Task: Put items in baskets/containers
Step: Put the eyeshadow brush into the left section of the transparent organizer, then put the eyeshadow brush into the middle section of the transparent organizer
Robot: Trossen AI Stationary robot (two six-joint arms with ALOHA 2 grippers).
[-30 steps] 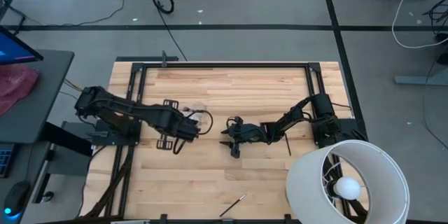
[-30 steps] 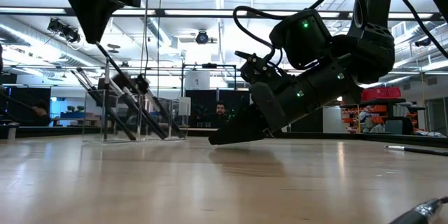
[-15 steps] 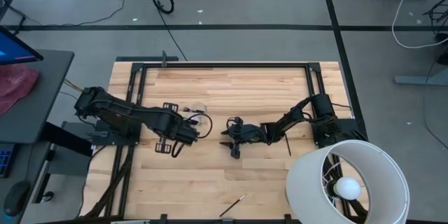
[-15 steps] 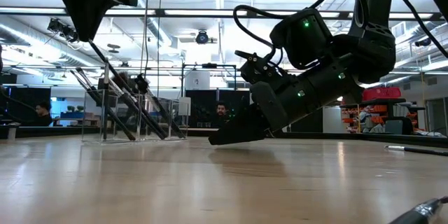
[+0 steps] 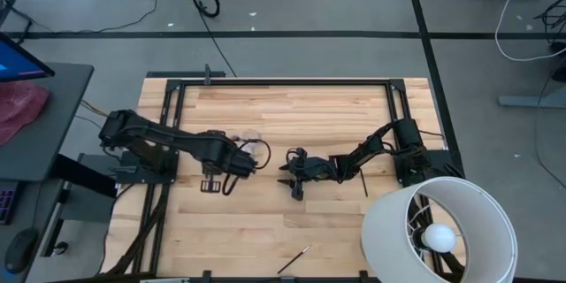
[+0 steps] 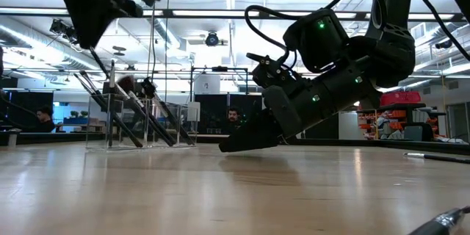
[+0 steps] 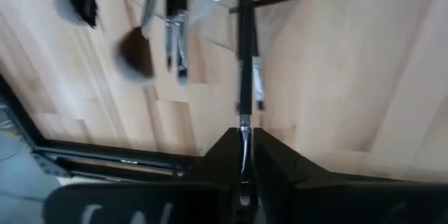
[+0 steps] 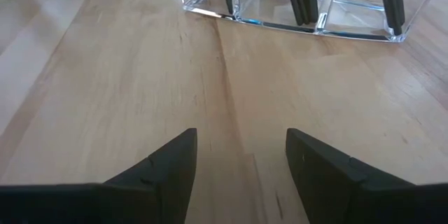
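Note:
The clear container [image 6: 136,121] stands at the table's left middle [image 5: 251,144], with several dark makeup brushes [image 6: 158,114] leaning in it, bristles up [image 7: 136,52]. My left gripper [image 5: 228,164] hangs above it, pointing steeply down, shut on one thin brush [image 7: 243,56]. My right gripper [image 5: 292,182] lies low over the table's middle, open and with nothing between its fingers [image 8: 241,161], facing the container [image 8: 294,14]. My left gripper pinches the brush's upper end [image 7: 243,127] between its two fingers, coming from above and pointing down, along the brush. The brush hangs below the fingers, clear of the table. Its lower part reaches down into the container among the other brushes.
One loose brush [image 5: 294,260] lies near the front edge and another [image 5: 363,181] beside the right arm. A big white lamp shade [image 5: 439,230] stands at the front right corner. Bare wood lies between the two grippers.
My left gripper has tipped a little above the container, and the brush it holds has swung with it, staying over the container. My right gripper has kept still.

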